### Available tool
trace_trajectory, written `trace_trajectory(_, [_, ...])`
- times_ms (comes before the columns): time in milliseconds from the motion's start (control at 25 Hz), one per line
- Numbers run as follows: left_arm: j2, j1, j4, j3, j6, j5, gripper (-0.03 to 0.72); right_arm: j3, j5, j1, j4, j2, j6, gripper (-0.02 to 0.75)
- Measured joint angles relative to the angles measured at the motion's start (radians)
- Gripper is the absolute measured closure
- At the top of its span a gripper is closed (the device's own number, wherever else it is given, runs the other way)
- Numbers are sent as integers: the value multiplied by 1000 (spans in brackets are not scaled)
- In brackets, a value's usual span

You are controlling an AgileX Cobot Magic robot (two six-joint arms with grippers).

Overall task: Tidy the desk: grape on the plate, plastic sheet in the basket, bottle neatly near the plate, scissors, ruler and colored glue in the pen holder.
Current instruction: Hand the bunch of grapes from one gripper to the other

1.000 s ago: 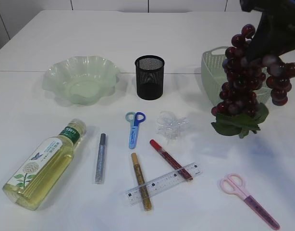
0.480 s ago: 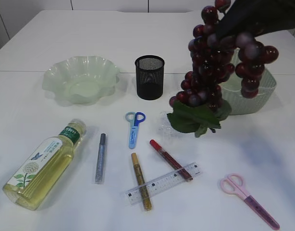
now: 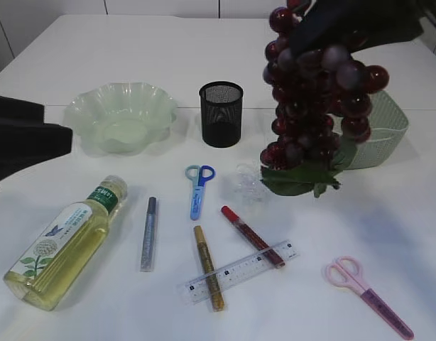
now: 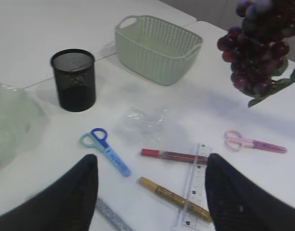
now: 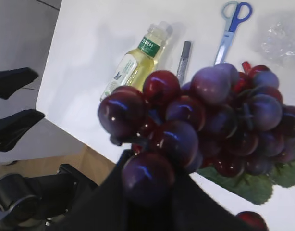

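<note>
My right gripper [image 5: 150, 180] is shut on the top of the dark red grape bunch [image 3: 314, 99], which hangs high over the table between the black mesh pen holder [image 3: 221, 114] and the green basket [image 3: 381, 131]. The crumpled plastic sheet [image 3: 248, 181] lies under the bunch's leaves. My left gripper [image 4: 151, 156] is open and empty high at the table's left side, well left of the glue [image 4: 174, 198] pens and ruler [image 4: 195, 187]; its fingers [image 3: 26, 138] show at the left edge. The pale green plate [image 3: 120, 117] is empty. The bottle [image 3: 65, 241] lies on its side at the front left.
Blue scissors [image 3: 199, 188] lie in front of the pen holder and pink scissors [image 3: 367, 295] at the front right. A silver glue pen [image 3: 148, 233] lies beside the bottle. The table's left edge [image 5: 66, 120] runs close to the bottle.
The right gripper has carried the grape bunch left, from in front of the basket towards the middle. The left gripper has come in at the left edge and its jaws have widened.
</note>
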Motion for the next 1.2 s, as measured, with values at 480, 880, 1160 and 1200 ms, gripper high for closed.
trace_trajectory(480, [276, -218, -81, -226, 187, 106, 159, 0, 0, 44, 149, 0, -53, 618])
trace_trajectory(880, [378, -450, -140, -343, 245, -1, 137, 0, 0, 45, 196, 3, -99, 618])
trace_trajectory(1160, [474, -502, -187, -408, 272, -21, 136, 0, 0, 45, 232, 4, -132, 618])
trace_trajectory(1200, [483, -508, -200, -417, 278, -21, 136, 0, 0, 45, 235, 4, -135, 618])
